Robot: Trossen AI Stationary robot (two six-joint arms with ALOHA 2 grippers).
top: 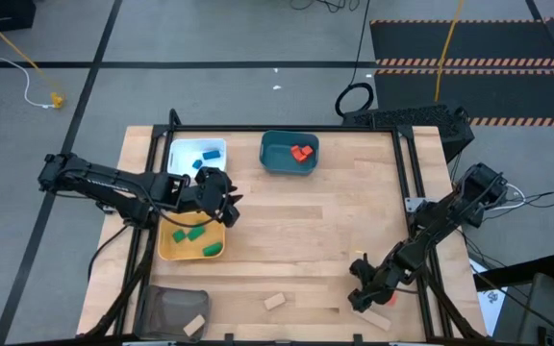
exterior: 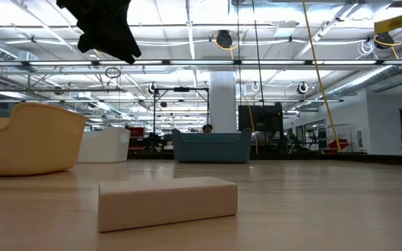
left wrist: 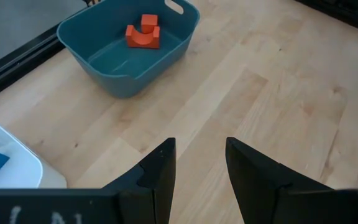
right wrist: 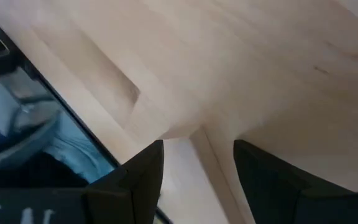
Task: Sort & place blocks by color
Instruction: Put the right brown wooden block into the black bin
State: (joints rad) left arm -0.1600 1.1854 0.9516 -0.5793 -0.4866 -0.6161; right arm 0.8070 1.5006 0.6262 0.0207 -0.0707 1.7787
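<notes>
My left gripper (left wrist: pixel 197 158) hangs open and empty above the table, over the gap between the white tray (top: pixel 186 154) with blue blocks and the yellow tray (top: pixel 168 248) with green blocks (top: pixel 192 234). Two red blocks (left wrist: pixel 143 34) lie in the teal tray (left wrist: pixel 114 71). My right gripper (right wrist: pixel 197 149) is open and low at the table's near right corner. Its fingers stand on either side of a tan block's end (right wrist: pixel 211 168), and no touch shows. Another tan block (top: pixel 274 301) lies flat on the table near the front edge.
A dark mesh basket (top: pixel 166 309) at the near left corner holds a tan block (top: pixel 195 325). A small orange piece (top: pixel 390 298) lies beside my right gripper (top: pixel 359 285). A black frame rail (top: pixel 407 178) runs along the table's right side. Bare wood lies in the middle.
</notes>
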